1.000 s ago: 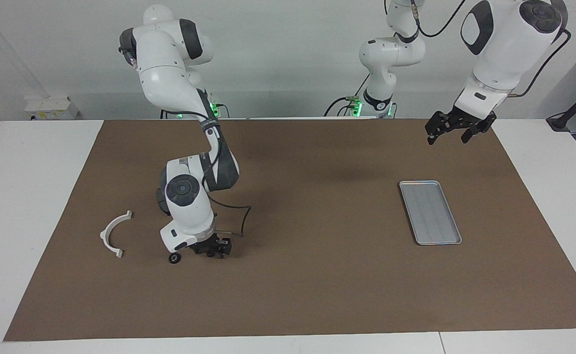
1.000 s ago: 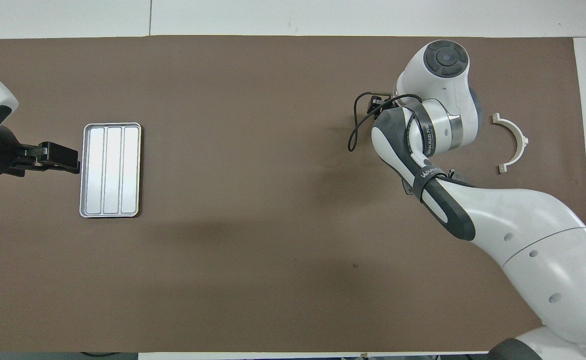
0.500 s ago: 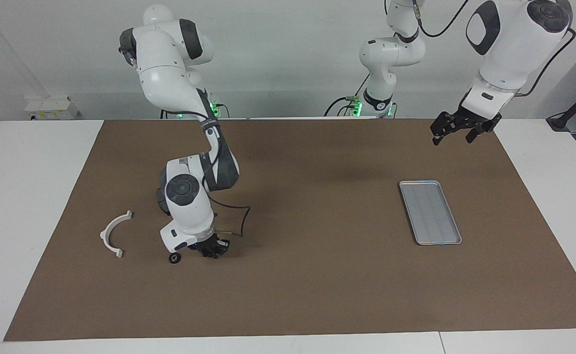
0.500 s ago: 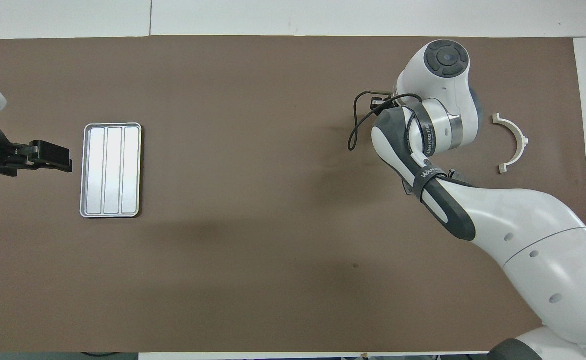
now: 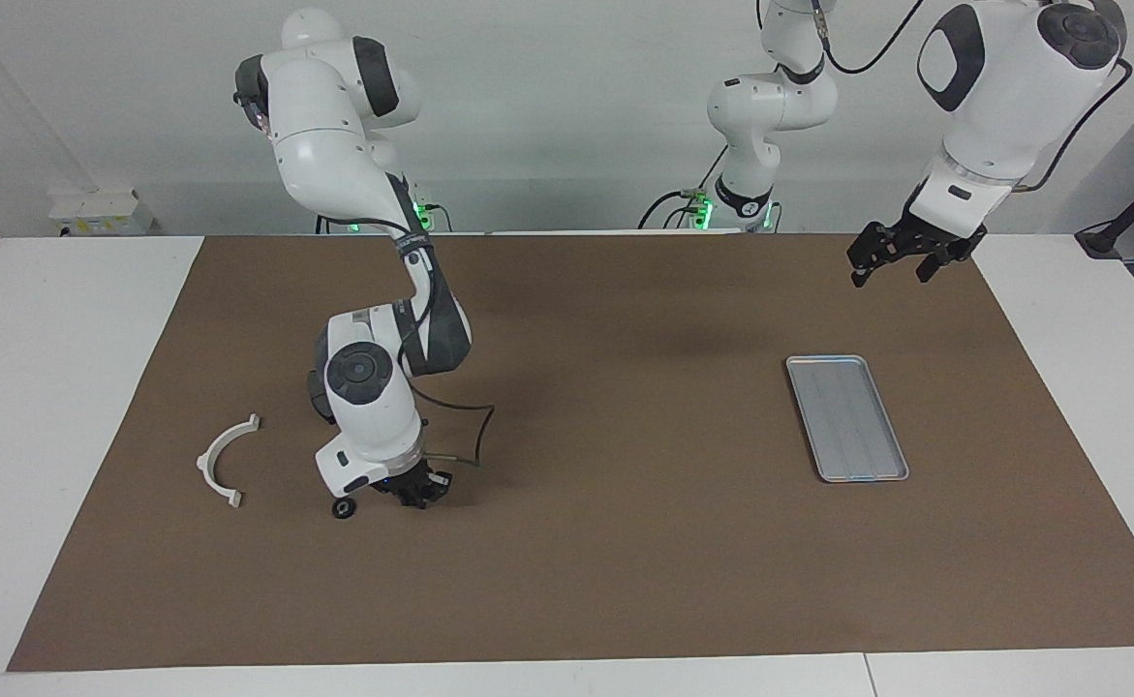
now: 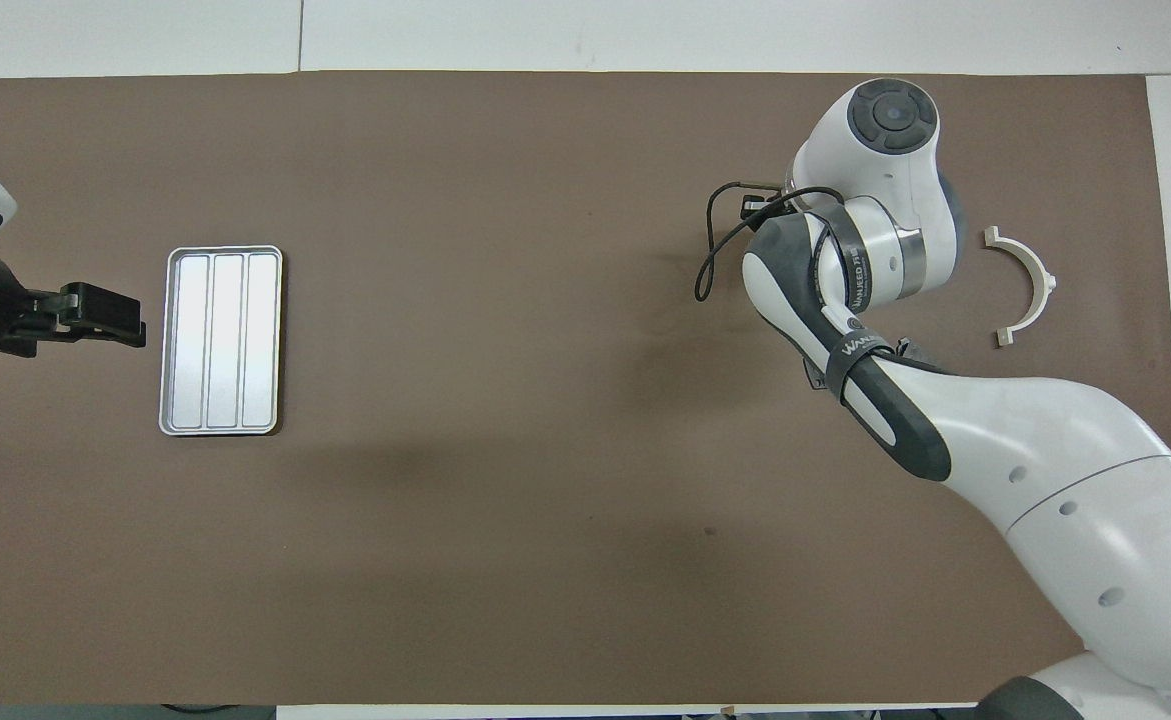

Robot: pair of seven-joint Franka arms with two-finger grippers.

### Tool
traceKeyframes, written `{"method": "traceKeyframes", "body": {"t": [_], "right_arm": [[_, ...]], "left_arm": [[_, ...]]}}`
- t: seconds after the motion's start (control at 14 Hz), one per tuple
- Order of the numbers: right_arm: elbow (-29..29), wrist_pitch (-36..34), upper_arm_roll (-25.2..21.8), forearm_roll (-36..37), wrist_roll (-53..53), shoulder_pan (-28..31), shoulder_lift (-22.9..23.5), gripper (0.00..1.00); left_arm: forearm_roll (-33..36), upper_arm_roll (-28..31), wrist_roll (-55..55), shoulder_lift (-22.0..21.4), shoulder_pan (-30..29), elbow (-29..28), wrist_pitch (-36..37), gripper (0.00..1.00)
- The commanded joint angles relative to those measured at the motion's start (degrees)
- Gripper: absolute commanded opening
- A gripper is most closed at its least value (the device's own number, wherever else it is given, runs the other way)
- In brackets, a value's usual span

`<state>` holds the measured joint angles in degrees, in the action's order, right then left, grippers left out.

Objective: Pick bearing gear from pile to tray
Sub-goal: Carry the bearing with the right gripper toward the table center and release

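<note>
Brown mat bare btwn right gripper & tray.

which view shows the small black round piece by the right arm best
The facing view. There the small black round piece lies in the open on the brown mat, beside the right hand, toward the white half-ring bracket. In the overhead view the right arm's wrist covers that spot, so the piece does not show at all.

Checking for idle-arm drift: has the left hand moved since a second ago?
Yes. The left hand has drawn away from the tray, toward the left arm's end of the table; in the overhead view a strip of mat now separates them.
</note>
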<state>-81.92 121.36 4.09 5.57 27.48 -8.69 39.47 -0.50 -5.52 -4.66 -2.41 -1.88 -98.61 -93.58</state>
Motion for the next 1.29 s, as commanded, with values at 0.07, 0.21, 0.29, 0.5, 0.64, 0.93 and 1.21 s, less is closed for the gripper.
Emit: {"method": "traceKeyframes", "body": {"t": [0.07, 0.21, 0.29, 0.5, 0.64, 0.93, 1.21], "right_arm": [[5.1, -15.4, 0.7, -0.8, 0.6, -0.1, -4.7, 0.0], [9.2, -26.6, 5.7, -1.3, 1.4, -0.2, -8.2, 0.0], [11.8, -30.5, 7.9, -2.9, 5.0, -0.3, -9.3, 0.0], [16.9, -33.7, 12.4, -5.1, 28.5, -6.6, -9.7, 0.0], [16.8, -28.9, 12.7, -5.4, 41.5, -12.1, -9.5, 0.0], [14.9, -20.7, 12.3, -3.7, 53.3, -20.0, -6.9, 0.0], [14.1, -11.2, 12.3, 6.3, 61.3, -25.3, 2.0, 0.0]], "left_arm": [[-1.4, -0.2, -1.8, -1.4, 0.2, -1.7, -1.4, 1.0], [-1.4, -0.2, -3.2, -1.4, 0.4, -1.7, -1.9, 1.0], [-1.4, -0.3, -4.0, -1.3, 0.5, -1.7, -2.3, 1.0], [-1.4, -0.6, -4.5, -1.3, 0.7, -1.7, -2.5, 1.0], [-1.4, -0.6, -5.4, -1.3, 0.8, -1.8, -2.7, 1.0], [-1.4, -0.6, -5.5, -1.5, 1.4, -2.4, -2.8, 1.0], [-1.4, -0.5, -5.5, -2.4, 1.3, -4.7, -4.3, 1.0]]}}
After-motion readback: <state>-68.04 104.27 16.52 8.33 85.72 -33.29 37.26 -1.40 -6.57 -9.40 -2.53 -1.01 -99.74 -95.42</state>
